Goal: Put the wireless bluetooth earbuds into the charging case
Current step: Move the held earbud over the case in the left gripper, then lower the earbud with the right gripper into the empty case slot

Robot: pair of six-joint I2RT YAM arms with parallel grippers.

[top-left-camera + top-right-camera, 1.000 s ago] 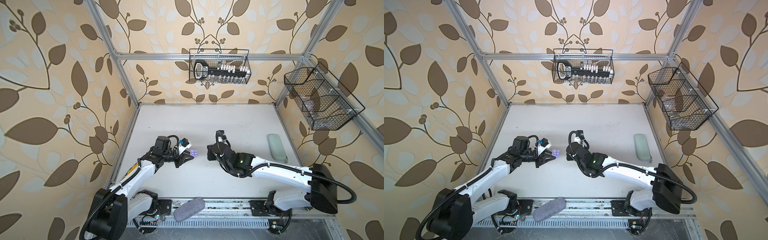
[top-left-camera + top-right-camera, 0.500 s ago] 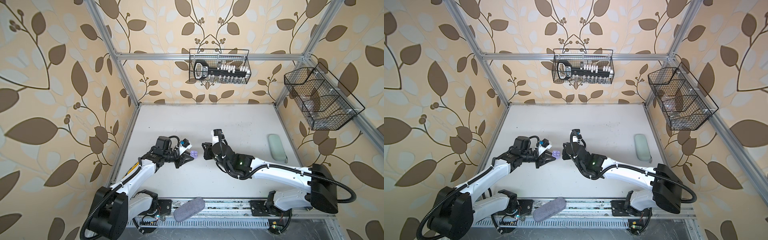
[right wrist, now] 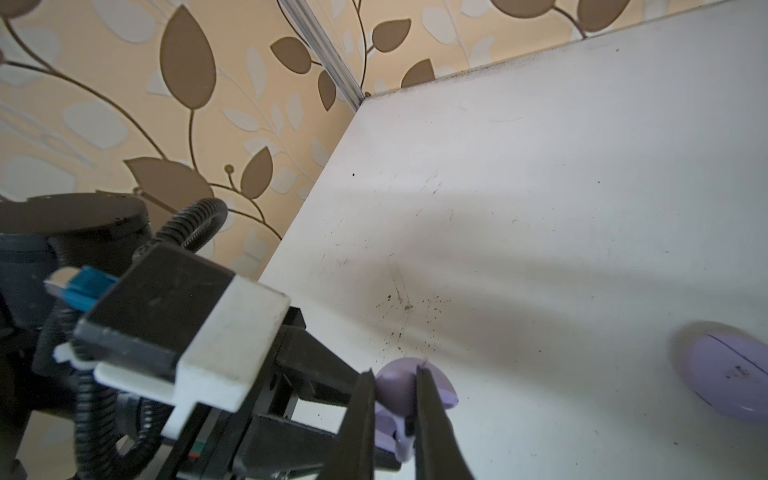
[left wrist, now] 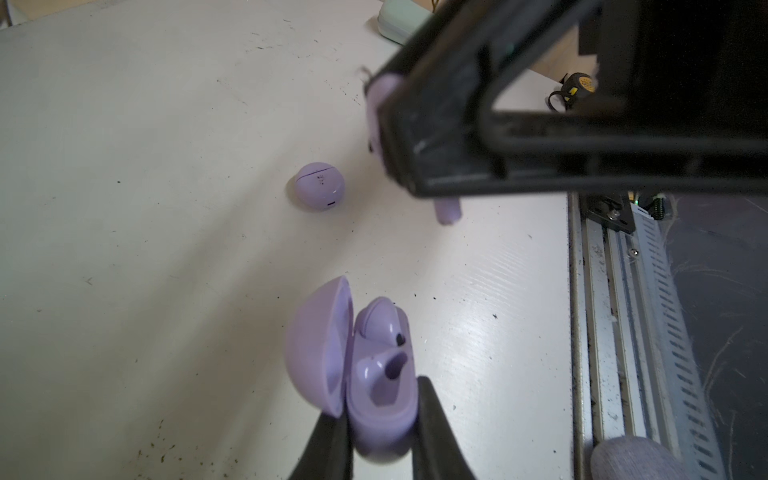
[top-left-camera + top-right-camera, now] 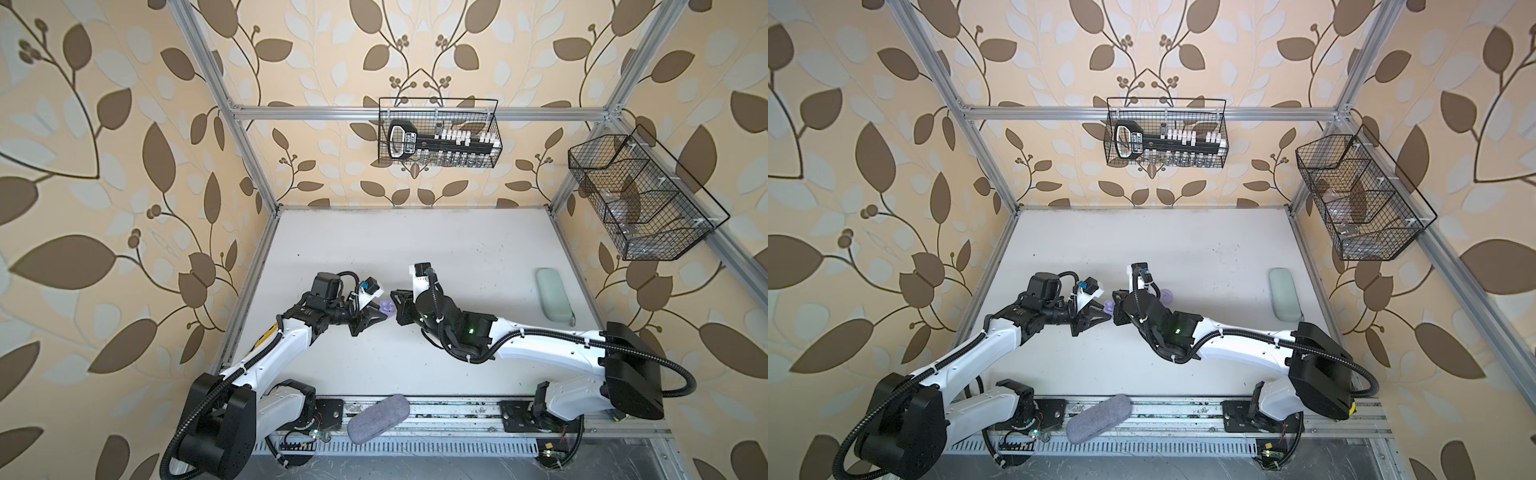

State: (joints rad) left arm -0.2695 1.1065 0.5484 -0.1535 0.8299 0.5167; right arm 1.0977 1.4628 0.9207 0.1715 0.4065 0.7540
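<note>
My left gripper (image 4: 378, 403) is shut on the base of an open lavender charging case (image 4: 374, 399), held just above the table, lid swung aside. One earbud (image 4: 376, 322) sits in a slot; the slot beside it is empty. My right gripper (image 3: 395, 374) is shut on another earbud (image 3: 397, 392), its stem (image 4: 448, 212) poking out below the fingers, a short way from the open case. In both top views the two grippers (image 5: 384, 318) (image 5: 399, 301) nearly meet at the case (image 5: 387, 306). A second, closed lavender case (image 4: 320, 186) lies on the table beyond.
A pale green glasses case (image 5: 552, 299) lies at the table's right side. A grey fabric case (image 5: 378, 417) rests on the front rail. Wire baskets hang on the back wall (image 5: 438, 133) and right wall (image 5: 640, 199). The closed case (image 5: 1166, 296) lies right behind the right wrist.
My right gripper has moved left with its earbud, closing most of the gap to the left gripper and the open case. The left arm has barely moved.
</note>
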